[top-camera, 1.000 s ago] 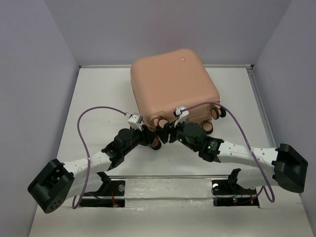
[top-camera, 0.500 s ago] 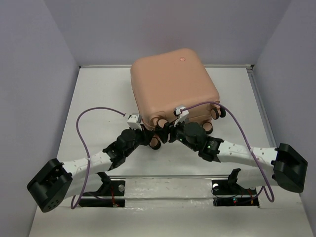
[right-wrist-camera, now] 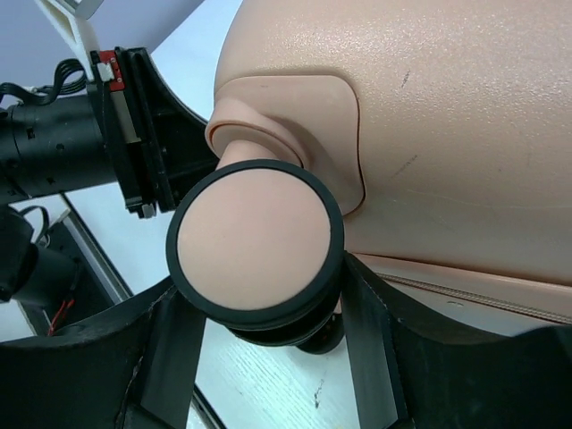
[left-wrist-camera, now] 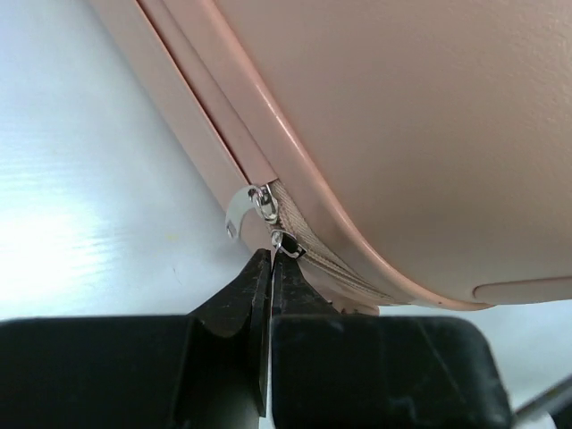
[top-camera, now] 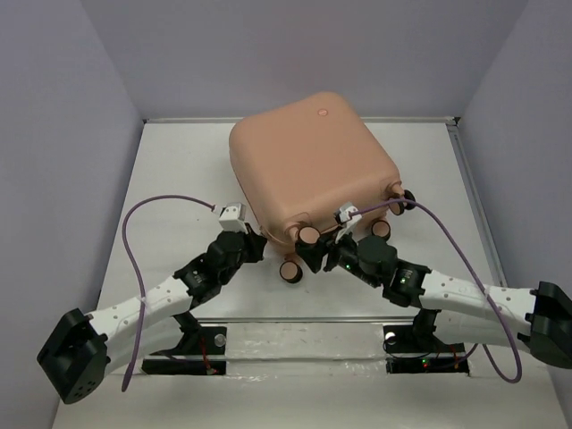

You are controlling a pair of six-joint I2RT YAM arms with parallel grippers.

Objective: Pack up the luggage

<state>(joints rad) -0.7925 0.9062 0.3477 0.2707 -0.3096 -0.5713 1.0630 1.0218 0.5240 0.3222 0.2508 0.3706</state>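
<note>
The peach-pink luggage (top-camera: pixel 313 161) lies closed in the middle of the table. My left gripper (top-camera: pixel 256 241) is at its near left corner. In the left wrist view the left gripper (left-wrist-camera: pixel 271 266) is shut on a thin silver zipper pull (left-wrist-camera: pixel 279 243). A second silver pull (left-wrist-camera: pixel 239 209) hangs free just beside it on the beige zipper tape (left-wrist-camera: pixel 322 259). My right gripper (top-camera: pixel 310 254) is at the near edge. In the right wrist view the right gripper (right-wrist-camera: pixel 268 308) is closed around a peach wheel with a black rim (right-wrist-camera: pixel 255 246), with one finger (right-wrist-camera: pixel 375 349) on each side.
Other suitcase wheels stick out at the near edge (top-camera: pixel 290 271) and near right corner (top-camera: pixel 407 199). Purple cables loop from both wrists. A raised rail (top-camera: pixel 469 179) runs along the table's right side. Walls close in on the left, back and right.
The suitcase has turned and shifted a little toward the arms and left. The right gripper has moved nearer and right with the wheel. The left arm has drawn back a little to the left, still at the zipper.
</note>
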